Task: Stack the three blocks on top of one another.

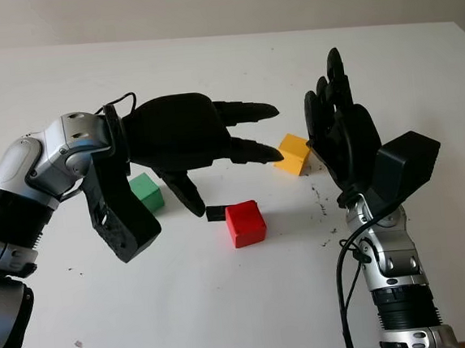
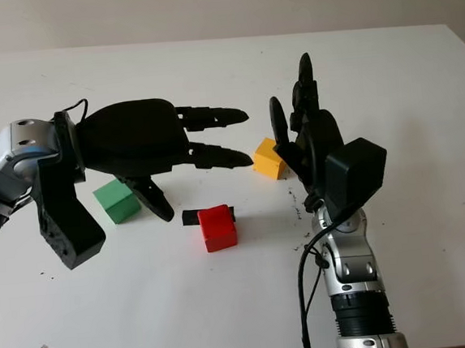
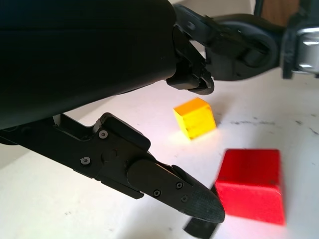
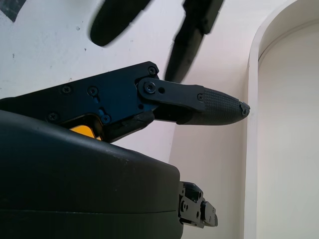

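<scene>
Three blocks lie apart on the white table (image 1: 228, 305): green (image 1: 146, 191) at the left, red (image 1: 245, 223) in the middle, yellow (image 1: 294, 152) further back to the right. My left hand (image 1: 240, 163) is open and hovers above the table between the green and yellow blocks, with its fingers reaching towards the yellow one. The left wrist view has the yellow block (image 3: 195, 117) and red block (image 3: 251, 183) beyond the thumb (image 3: 174, 186). My right hand (image 1: 327, 92) is open and stands upright just right of the yellow block, holding nothing.
A small black piece (image 1: 215, 213) lies against the red block's left side. The table's far edge (image 1: 204, 36) runs along the back. Dark specks (image 1: 325, 206) mark the table near my right arm.
</scene>
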`<state>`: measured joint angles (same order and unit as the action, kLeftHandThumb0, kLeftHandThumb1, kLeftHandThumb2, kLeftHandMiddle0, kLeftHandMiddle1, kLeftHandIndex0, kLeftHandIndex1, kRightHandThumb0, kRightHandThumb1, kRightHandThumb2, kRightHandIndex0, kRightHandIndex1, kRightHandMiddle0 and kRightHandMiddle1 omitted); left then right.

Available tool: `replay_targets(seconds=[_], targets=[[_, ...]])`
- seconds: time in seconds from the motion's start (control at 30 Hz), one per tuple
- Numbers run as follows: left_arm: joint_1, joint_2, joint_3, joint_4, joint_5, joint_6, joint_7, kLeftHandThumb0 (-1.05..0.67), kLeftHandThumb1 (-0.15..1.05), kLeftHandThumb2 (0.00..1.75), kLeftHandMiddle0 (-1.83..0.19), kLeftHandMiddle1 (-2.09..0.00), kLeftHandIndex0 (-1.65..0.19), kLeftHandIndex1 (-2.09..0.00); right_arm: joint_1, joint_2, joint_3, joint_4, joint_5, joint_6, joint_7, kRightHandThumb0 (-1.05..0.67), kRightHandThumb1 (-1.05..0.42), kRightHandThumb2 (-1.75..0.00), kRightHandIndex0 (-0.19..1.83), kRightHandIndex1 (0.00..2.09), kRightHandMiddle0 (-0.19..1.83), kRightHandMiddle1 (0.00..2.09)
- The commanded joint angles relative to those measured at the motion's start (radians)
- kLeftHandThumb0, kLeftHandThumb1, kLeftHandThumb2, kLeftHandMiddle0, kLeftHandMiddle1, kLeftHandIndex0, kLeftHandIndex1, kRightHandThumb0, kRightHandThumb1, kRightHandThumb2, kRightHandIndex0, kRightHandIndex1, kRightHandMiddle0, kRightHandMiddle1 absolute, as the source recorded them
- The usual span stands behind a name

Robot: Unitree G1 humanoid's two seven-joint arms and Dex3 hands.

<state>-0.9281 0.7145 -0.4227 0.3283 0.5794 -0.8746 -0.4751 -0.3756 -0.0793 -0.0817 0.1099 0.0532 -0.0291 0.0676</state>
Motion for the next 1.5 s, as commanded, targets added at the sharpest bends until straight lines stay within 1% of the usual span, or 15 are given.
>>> replay_targets(seconds=[0.0,0.1,0.23,0.33,0.5,0.67,0.83,0.9,0.97,1.07,1.1,1.13,1.2,1.3,1.47], targets=[[0.01,0.009,0.015,-0.027,-0.015,0.0,-0.019,-0.76,0.84,0.05,0.0,-0.05,-0.35,-0.11,-0.017,-0.01,-0.003,-0.012,-0.002,-0.002,-0.004,-0.74,-1.05,-0.57,-0.19,0.0,-0.19,0.0],[0.019,0.002,0.013,-0.029,-0.002,-0.022,-0.016,-0.76,0.85,0.05,-0.02,-0.06,-0.38,-0.13,-0.018,-0.014,-0.003,-0.01,-0.003,-0.008,0.001,-0.75,-1.05,-0.57,-0.19,0.0,-0.19,0.0],[0.029,-0.009,0.017,-0.031,0.045,-0.05,0.024,-0.74,0.84,0.05,-0.03,-0.06,-0.42,-0.13,-0.017,-0.015,-0.002,-0.013,-0.007,-0.008,-0.002,-0.74,-1.05,-0.58,-0.19,0.0,-0.19,0.0],[0.032,-0.014,0.019,-0.022,0.054,-0.05,0.038,-0.76,0.84,0.05,-0.04,-0.06,-0.43,-0.13,-0.016,-0.014,-0.001,-0.014,-0.009,-0.013,-0.002,-0.73,-1.05,-0.59,-0.19,0.0,-0.19,0.0],[0.013,0.007,0.033,-0.022,0.105,-0.043,0.058,-0.76,0.86,0.06,-0.01,-0.04,-0.32,-0.07,-0.023,-0.017,-0.007,-0.004,-0.011,-0.019,-0.008,-0.74,-1.05,-0.59,-0.19,0.0,-0.19,0.0],[0.025,0.01,0.039,-0.018,0.137,-0.07,0.102,-0.72,0.85,0.05,-0.01,-0.05,-0.33,-0.07,-0.031,-0.02,-0.007,0.008,-0.006,-0.027,0.004,-0.74,-1.05,-0.59,-0.19,0.0,-0.19,0.0],[0.036,-0.007,0.036,-0.008,0.21,-0.102,0.197,-0.72,0.84,0.05,-0.03,-0.06,-0.39,-0.1,-0.035,-0.02,-0.008,0.016,-0.007,-0.03,0.006,-0.74,-1.05,-0.58,-0.19,0.0,-0.19,0.0],[0.044,-0.019,0.026,0.004,0.233,-0.109,0.232,-0.61,0.83,0.05,-0.05,-0.06,-0.43,-0.12,-0.035,-0.019,-0.008,0.016,-0.005,-0.031,0.007,-0.73,-1.05,-0.59,-0.19,0.0,-0.19,0.0],[0.049,-0.026,0.011,0.019,0.256,-0.121,0.254,-0.56,0.82,0.05,-0.06,-0.06,-0.45,-0.12,-0.033,-0.018,-0.008,0.012,-0.004,-0.027,0.007,-0.73,-1.05,-0.59,-0.19,0.0,-0.19,0.0],[0.06,-0.034,0.001,0.031,0.269,-0.121,0.262,-0.56,0.83,0.05,-0.04,-0.05,-0.44,-0.12,-0.027,-0.017,-0.007,0.005,-0.008,-0.03,0.004,-0.72,-1.05,-0.59,-0.19,0.0,-0.19,0.0],[0.061,-0.033,0.003,0.036,0.269,-0.117,0.265,-0.62,0.83,0.06,-0.05,-0.06,-0.43,-0.11,-0.026,-0.019,-0.007,0.005,-0.01,-0.034,0.003,-0.72,-1.05,-0.59,-0.19,0.0,-0.19,0.0],[0.056,-0.028,0.006,0.04,0.265,-0.105,0.256,-0.67,0.84,0.06,-0.05,-0.06,-0.43,-0.11,-0.024,-0.019,-0.007,0.003,-0.011,-0.033,0.001,-0.72,-1.05,-0.59,-0.19,0.0,-0.19,0.0],[0.051,-0.019,0.031,0.068,0.214,-0.055,0.219,-0.79,0.91,0.08,-0.02,-0.04,-0.33,-0.05,-0.022,-0.018,-0.008,-0.002,-0.01,-0.029,0.0,-0.73,-1.05,-0.59,-0.19,0.0,-0.19,0.0],[0.068,-0.017,0.099,0.114,0.082,0.073,0.174,-0.82,1.01,0.12,-0.03,-0.05,-0.3,-0.04,-0.019,-0.021,-0.007,-0.009,-0.012,-0.024,0.0,-0.73,-1.05,-0.6,-0.19,0.0,-0.19,0.0],[0.116,0.014,0.218,0.105,-0.054,0.269,0.145,-0.78,1.05,0.43,0.03,-0.04,-0.12,-0.01,-0.02,-0.029,-0.013,-0.014,-0.008,-0.021,0.007,-0.74,-1.05,-0.58,-0.19,0.0,-0.19,0.0]])
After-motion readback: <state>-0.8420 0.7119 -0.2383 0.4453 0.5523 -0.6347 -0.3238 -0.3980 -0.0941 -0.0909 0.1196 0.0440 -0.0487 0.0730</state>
